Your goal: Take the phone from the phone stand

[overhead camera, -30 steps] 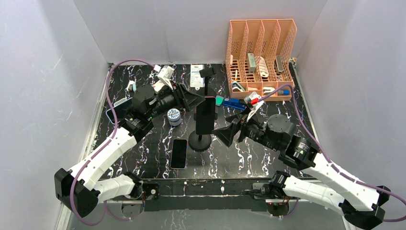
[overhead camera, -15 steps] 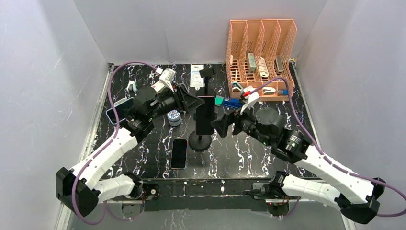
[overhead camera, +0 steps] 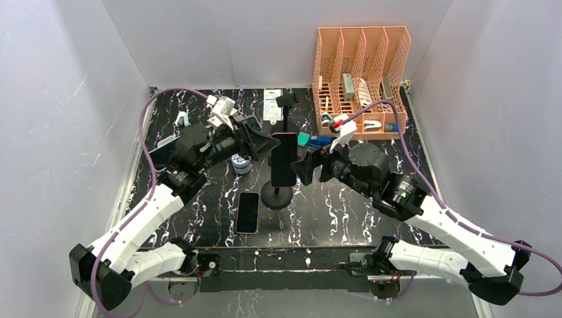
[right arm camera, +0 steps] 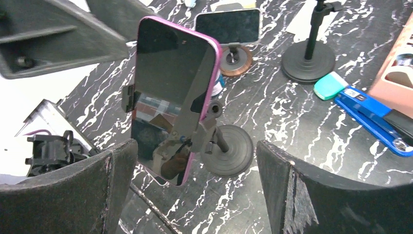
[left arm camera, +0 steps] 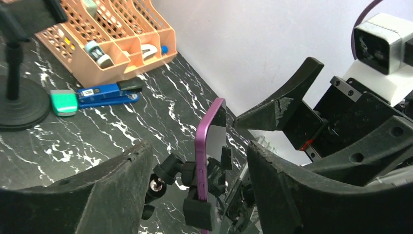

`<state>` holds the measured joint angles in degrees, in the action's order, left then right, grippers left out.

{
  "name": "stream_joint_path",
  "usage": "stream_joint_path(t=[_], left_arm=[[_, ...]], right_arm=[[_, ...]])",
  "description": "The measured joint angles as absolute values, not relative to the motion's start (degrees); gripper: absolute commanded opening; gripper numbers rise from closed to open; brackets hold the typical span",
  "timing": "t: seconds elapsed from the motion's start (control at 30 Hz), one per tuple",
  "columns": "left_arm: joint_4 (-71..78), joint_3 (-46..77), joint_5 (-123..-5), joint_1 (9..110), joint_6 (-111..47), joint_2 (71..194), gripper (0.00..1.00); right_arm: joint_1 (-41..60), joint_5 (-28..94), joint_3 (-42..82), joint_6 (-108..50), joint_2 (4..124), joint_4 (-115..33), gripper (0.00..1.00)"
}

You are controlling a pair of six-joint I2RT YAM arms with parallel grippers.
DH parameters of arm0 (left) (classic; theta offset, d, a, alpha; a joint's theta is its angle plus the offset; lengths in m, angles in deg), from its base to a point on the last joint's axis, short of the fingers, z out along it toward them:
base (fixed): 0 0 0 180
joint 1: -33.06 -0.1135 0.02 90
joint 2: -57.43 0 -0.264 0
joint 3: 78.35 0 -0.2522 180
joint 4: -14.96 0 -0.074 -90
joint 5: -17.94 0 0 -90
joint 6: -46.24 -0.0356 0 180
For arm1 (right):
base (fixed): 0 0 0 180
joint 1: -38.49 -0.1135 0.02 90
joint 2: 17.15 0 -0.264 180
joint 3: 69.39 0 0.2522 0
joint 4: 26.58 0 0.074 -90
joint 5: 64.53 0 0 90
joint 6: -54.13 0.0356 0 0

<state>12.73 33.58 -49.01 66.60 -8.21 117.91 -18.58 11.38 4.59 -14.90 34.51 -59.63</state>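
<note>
A pink-edged phone (overhead camera: 283, 159) stands upright, clamped in a black phone stand (overhead camera: 277, 196) mid-table. My left gripper (overhead camera: 265, 140) is just left of it and open. In the left wrist view the phone's purple edge (left arm camera: 203, 156) sits between the two fingers of my left gripper (left arm camera: 199, 192), with a gap on each side. My right gripper (overhead camera: 303, 168) hangs open just right of the phone. From the right wrist, the phone's dark screen (right arm camera: 173, 97) and the stand's round base (right arm camera: 229, 148) lie ahead of my right gripper (right arm camera: 195, 195), untouched.
A second phone (overhead camera: 248, 212) lies flat near the stand. An empty black stand (overhead camera: 286, 106) is behind, with a blue stapler (overhead camera: 323, 141) and an orange file organizer (overhead camera: 361, 73) at the back right. A small jar (overhead camera: 240, 161) and another propped phone (overhead camera: 162, 149) are on the left.
My right arm has shifted a little toward the back, its gripper still just right of the phone. The left gripper narrowed, then widened again, staying beside the phone. The phone has not moved.
</note>
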Motion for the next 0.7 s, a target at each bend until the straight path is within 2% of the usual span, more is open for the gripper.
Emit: stream_joint_path(t=[0.17, 0.5, 0.7], left_arm=[[12.16, 36.49, -55.81, 66.60, -10.59, 111.34, 0.80], [14.55, 50.00, -65.49, 66.58, -15.40, 99.36, 0.80], [17.34, 57.52, -65.43, 66.55, -16.10, 95.47, 0.81]], right_arm=[[-18.58, 6.46, 4.57, -14.77, 33.29, -59.98, 0.99], [-18.58, 1.57, 6.08, -10.86, 36.00, -60.29, 0.99], [-18.58, 3.25, 6.52, -10.18, 34.80, -59.24, 0.99]])
